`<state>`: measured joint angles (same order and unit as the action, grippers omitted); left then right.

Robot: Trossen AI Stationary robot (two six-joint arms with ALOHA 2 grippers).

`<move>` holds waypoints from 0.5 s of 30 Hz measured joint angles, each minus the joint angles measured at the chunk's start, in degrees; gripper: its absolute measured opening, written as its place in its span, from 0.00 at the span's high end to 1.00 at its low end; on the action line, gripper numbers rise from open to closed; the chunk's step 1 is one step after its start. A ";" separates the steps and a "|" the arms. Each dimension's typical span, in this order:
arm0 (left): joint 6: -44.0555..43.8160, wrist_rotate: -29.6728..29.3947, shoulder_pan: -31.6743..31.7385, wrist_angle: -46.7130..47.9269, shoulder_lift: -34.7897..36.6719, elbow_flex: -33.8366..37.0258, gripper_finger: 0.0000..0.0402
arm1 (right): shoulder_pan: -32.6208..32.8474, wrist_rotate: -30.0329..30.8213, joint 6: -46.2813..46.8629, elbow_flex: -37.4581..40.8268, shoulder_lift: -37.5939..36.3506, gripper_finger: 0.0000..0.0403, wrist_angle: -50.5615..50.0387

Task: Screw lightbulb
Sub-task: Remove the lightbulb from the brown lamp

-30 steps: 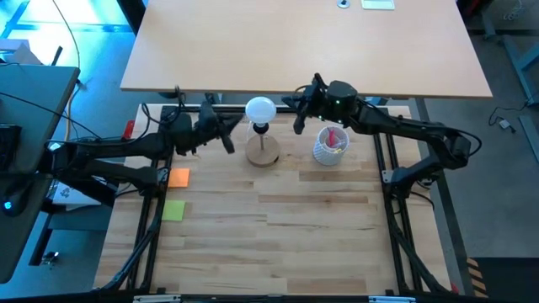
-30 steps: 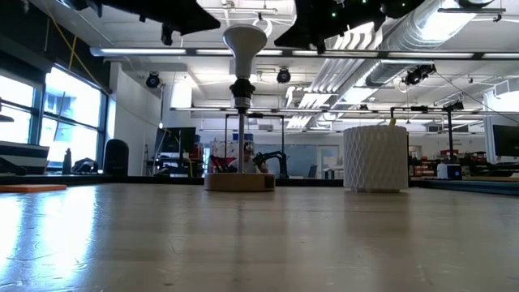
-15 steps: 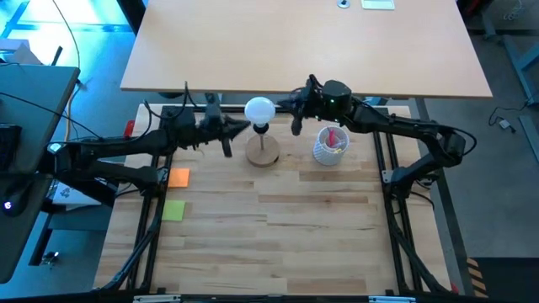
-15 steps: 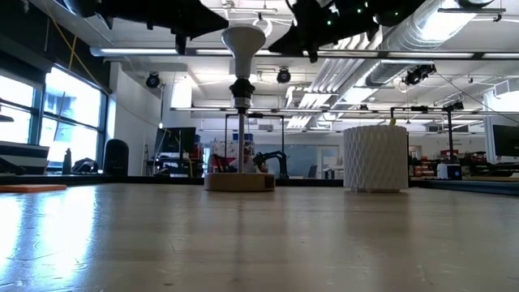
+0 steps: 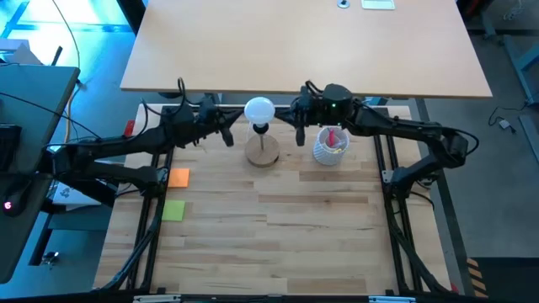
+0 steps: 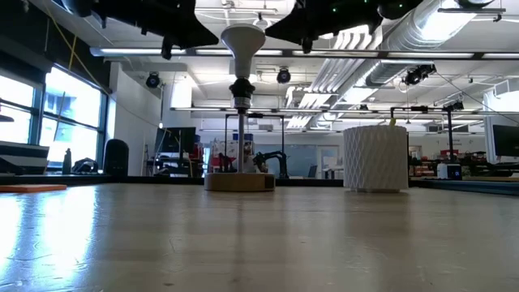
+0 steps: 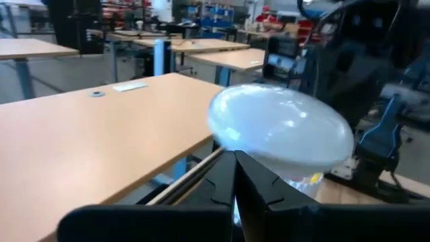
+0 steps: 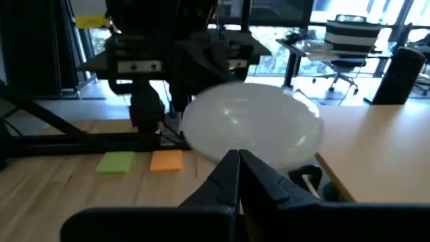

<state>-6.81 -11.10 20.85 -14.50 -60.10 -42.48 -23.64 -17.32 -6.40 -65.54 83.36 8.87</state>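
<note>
**Bulb on stand, flanked by two closed grippers**

Container: one white lattice-patterned cup [image 5: 330, 148], cylindrical, open-topped, with a solid ribbed wall. It holds a pink item and a yellow one, whose tip clears the rim; what they are cannot be told. The cup stands on the table just below the right gripper's body, right of its fingertips, in the overhead view.

Task item: the lightbulb [image 5: 259, 109], matte white, with a round globe narrowing to a neck seated in a black socket [image 6: 242, 88]. The socket tops a thin upright stem [image 6: 242, 138] that rises from a round, flat wooden disc [image 5: 263, 154] of pale grain. The bulb sits between the two sets of jaws, at their height.

Left gripper [image 5: 226, 128]: dark, jaws pressed fully together, holding nothing, tips just beside the globe on its left side. In its wrist view the globe [image 7: 280, 130] fills the space right ahead of the closed tips; whether they touch it cannot be told.

Right gripper [image 5: 296, 128]: dark, jaws fully together, empty, near the globe's right side and above the cup.

Surface: butcher-block table [image 5: 320, 227] of pale wooden strips, smooth, inside a black frame.

Loose items: one orange square pad [image 5: 178, 177] and one yellow-green square pad [image 5: 173, 210], flat, well apart from both jaws on the left arm's side.
</note>
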 joint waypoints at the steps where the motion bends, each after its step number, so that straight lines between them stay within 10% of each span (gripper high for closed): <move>1: 0.00 1.42 0.60 -1.07 -0.53 0.00 1.00 | 0.27 0.66 0.01 0.01 0.30 1.00 -0.07; 8: -3.18 13.60 -1.80 -4.72 -1.79 -0.09 1.00 | -0.24 14.58 0.10 0.04 3.33 1.00 3.18; 15: -3.19 11.52 -6.02 -3.80 -1.54 0.00 1.00 | -0.42 17.68 -0.38 0.04 4.19 1.00 5.29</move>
<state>-10.00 0.42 14.83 -18.30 -61.64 -42.48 -24.05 0.36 -6.78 -65.49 87.55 14.17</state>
